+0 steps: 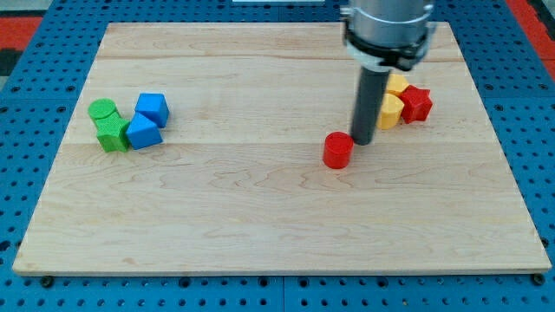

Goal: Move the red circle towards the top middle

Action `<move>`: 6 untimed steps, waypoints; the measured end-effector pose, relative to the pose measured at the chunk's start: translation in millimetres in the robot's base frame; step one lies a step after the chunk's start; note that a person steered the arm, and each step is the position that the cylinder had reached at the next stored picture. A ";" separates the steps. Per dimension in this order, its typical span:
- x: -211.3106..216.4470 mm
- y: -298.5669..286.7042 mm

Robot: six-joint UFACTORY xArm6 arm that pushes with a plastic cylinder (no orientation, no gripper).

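Observation:
The red circle [337, 150] is a short red cylinder lying right of the board's middle. My tip [362, 141] rests on the board just to the right of the red circle, touching or nearly touching its upper right side. The dark rod rises from there to the arm's grey body at the view's top.
A red star-like block [416, 103] and two yellow blocks [391, 111] [397, 84] cluster at the right, partly behind the rod. At the left sit a green cylinder [102, 110], a green block [112, 135] and two blue blocks [153, 107] [142, 133]. The wooden board [277, 217] lies on a blue pegboard.

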State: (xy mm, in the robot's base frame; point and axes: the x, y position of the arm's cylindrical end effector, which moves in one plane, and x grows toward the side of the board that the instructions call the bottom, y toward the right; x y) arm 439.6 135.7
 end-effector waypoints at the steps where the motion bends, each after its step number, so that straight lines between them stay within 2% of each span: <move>1: 29.9 38.1; 2: 125.6 -29.4; 3: 111.7 -59.7; 4: 83.9 -13.2; 5: 66.6 5.5; 6: 59.4 -21.9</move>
State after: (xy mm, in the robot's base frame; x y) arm 499.0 113.8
